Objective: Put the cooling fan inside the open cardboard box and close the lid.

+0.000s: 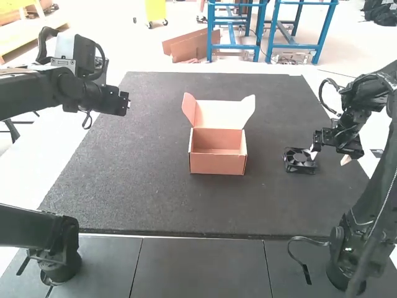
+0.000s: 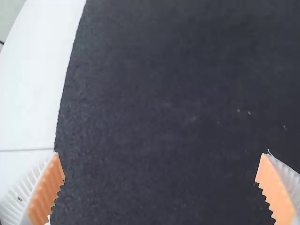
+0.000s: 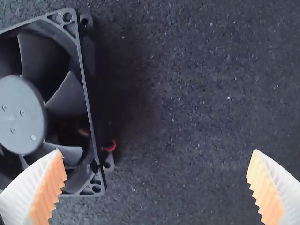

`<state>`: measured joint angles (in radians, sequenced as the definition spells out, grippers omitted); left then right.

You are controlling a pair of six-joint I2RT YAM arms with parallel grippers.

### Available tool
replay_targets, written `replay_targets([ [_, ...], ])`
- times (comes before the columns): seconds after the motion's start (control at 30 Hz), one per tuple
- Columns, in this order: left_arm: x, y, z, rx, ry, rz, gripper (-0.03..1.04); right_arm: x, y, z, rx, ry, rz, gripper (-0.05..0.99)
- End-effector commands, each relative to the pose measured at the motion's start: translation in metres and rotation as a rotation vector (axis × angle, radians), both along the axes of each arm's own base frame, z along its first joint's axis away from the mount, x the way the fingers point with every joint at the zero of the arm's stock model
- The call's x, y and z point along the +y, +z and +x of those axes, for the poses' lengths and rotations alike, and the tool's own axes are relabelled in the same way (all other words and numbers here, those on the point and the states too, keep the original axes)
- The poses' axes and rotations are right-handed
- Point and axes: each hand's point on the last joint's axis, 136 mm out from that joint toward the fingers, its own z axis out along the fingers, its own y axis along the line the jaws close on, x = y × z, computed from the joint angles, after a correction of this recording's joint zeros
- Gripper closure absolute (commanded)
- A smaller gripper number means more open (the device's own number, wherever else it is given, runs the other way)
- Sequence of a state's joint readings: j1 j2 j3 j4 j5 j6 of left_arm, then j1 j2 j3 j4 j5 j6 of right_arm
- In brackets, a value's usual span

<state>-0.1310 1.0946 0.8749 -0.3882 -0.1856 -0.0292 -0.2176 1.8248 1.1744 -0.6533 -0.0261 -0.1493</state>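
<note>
Nearest the arms' side of the table, the right hand is hanging wide open just above the cooling fan, which is lying flat on the black mat at 3 o'clock from the cardboard box, apart from it. In the right wrist view one orange pad is sitting over a corner of the fan's frame while the other is standing well out over bare mat, so the fan is lying off-centre in the grip. Judging from that, the hand is needing a shift toward 9 o'clock until both pads are straddling the square frame, then closing on two opposite outer edges, keeping off the blades and the small red wire at the corner. Farther in, the box is standing open with its lid upright at the back, so the carry is likely calling for a lift over the near wall and a level lowering inside. Farthest, at 10 o'clock from the box, the left hand is hovering open over empty mat, well placed for folding the lid later.
</note>
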Motion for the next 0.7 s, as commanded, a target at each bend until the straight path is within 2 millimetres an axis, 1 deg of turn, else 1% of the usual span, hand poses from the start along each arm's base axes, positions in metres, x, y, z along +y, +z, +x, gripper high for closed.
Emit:
replay_targets([
  [0.0,-0.005,0.017,0.006,-0.041,-0.021,-0.001,0.04,-0.008,0.009,0.018,-0.044,0.007,-0.021,0.05],
  [0.07,-0.005,0.017,0.006,-0.041,-0.021,-0.001,0.04,-0.01,0.007,0.023,-0.052,0.007,-0.023,0.05],
  [0.13,-0.005,0.018,0.006,-0.043,-0.02,0.0,0.04,-0.009,0.004,0.023,-0.045,0.01,-0.025,0.05],
  [0.2,-0.005,0.017,0.006,-0.041,-0.021,-0.001,0.04,-0.011,0.0,0.023,-0.031,0.011,-0.043,0.05],
  [0.37,-0.005,0.018,0.006,-0.043,-0.021,-0.001,0.04,-0.006,-0.011,0.022,-0.004,0.018,-0.034,0.05],
  [0.67,-0.005,0.017,0.006,-0.042,-0.02,0.0,0.04,-0.006,-0.029,0.017,0.045,0.017,-0.025,0.06],
])
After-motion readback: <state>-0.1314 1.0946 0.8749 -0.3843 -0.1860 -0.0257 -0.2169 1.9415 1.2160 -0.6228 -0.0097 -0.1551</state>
